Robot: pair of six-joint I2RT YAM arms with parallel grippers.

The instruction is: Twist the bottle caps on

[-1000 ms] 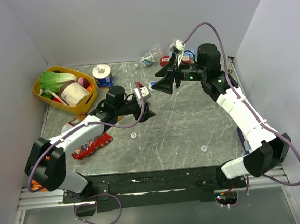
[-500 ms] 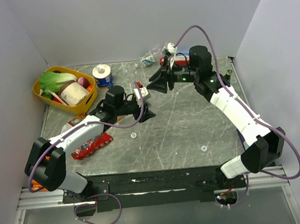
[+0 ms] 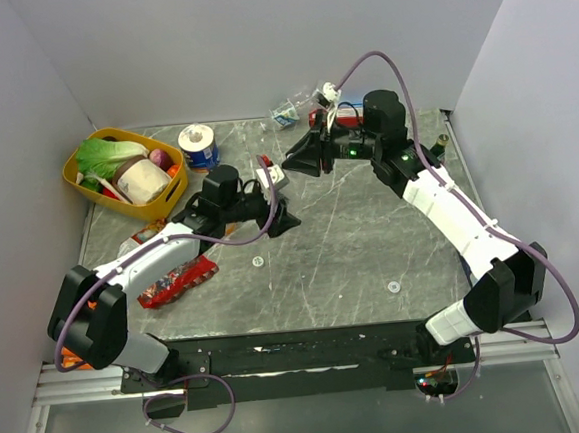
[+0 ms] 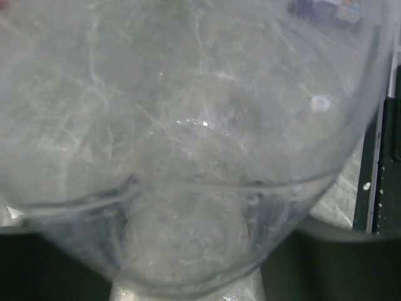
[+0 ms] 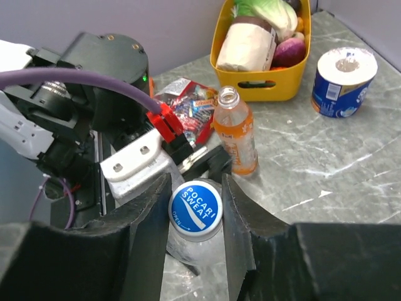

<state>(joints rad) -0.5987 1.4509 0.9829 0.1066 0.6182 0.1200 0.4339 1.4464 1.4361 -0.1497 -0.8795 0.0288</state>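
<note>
two tools meet at one clear bottle (image 4: 188,157) in the middle of the worktop (image 3: 352,242). the right tool (image 5: 194,199), reaching in from the far right, has its fingers pressed onto the two sides of the blue cap (image 5: 196,212), which sits on that bottle's neck. the cap's printed face looks straight back along this tool, so the bottle's long axis seems to run roughly in line with it, and the twist to come would turn about that line. the left tool (image 3: 277,215) comes from the near left with the bottle's body between its jaws, filling its wrist view. whether it clamps the bottle or sits slack around it i cannot tell, nor whether the bottle stands on the worktop or is tilted.

just beside the left tool the orange bottle (image 5: 235,135) stands upright with an open neck, nearer the left arm. two white caps (image 3: 257,262) lie loose on the near part, well apart. the yellow basket (image 5: 260,88) at the far left holds leafy greens (image 5: 269,9), a pale wrapped packet (image 5: 250,47) and a purple vegetable (image 5: 289,50).
</note>
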